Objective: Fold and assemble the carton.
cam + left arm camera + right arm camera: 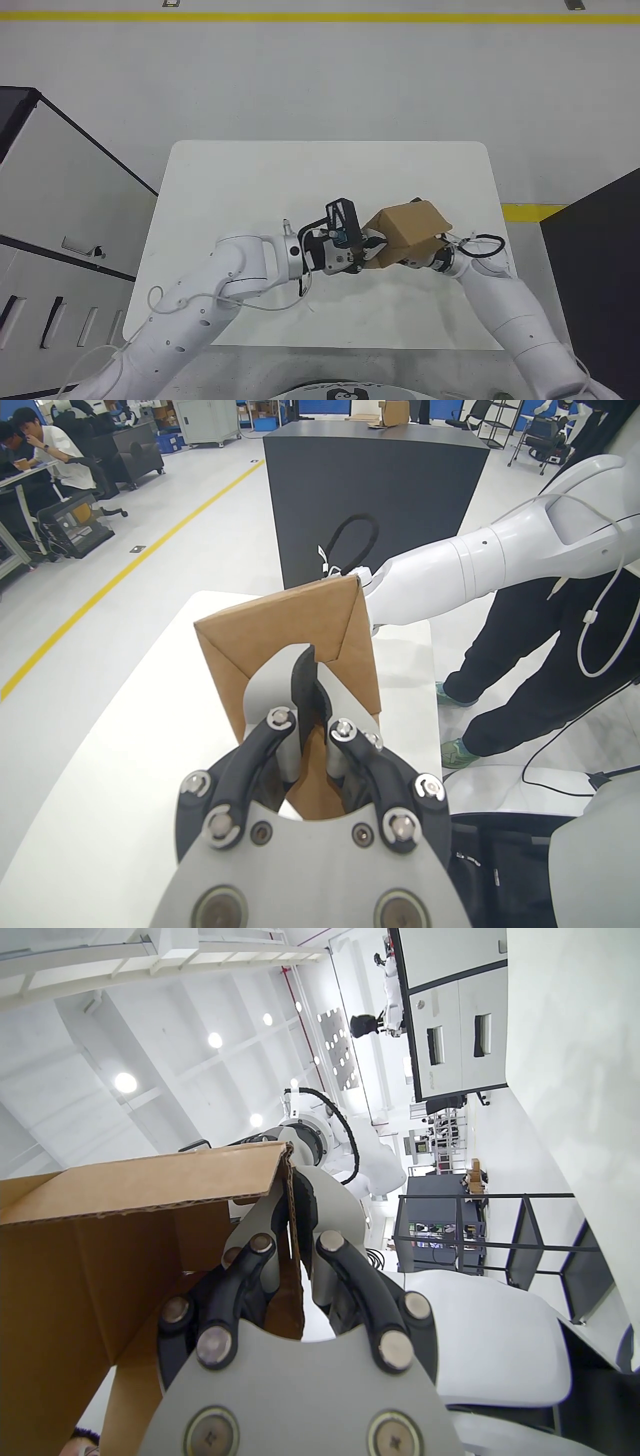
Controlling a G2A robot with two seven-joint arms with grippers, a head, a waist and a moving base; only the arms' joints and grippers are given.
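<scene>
A brown cardboard carton (408, 229) is held above the right half of the white table (300, 180), partly folded, with an open side facing my right wrist. My left gripper (366, 244) is at the carton's left side. In the left wrist view its fingers (303, 674) are shut on a cardboard flap of the carton (295, 625). My right gripper (428, 256) is at the carton's lower right side. In the right wrist view it (295, 1213) is shut on the edge of a carton wall (100, 1238), one finger inside and one outside.
A black cabinet (600, 270) stands right of the table and a grey cabinet (60, 190) left of it. The black cabinet (370, 495) also rises beyond the table's far end in the left wrist view. The table's left and far parts are bare.
</scene>
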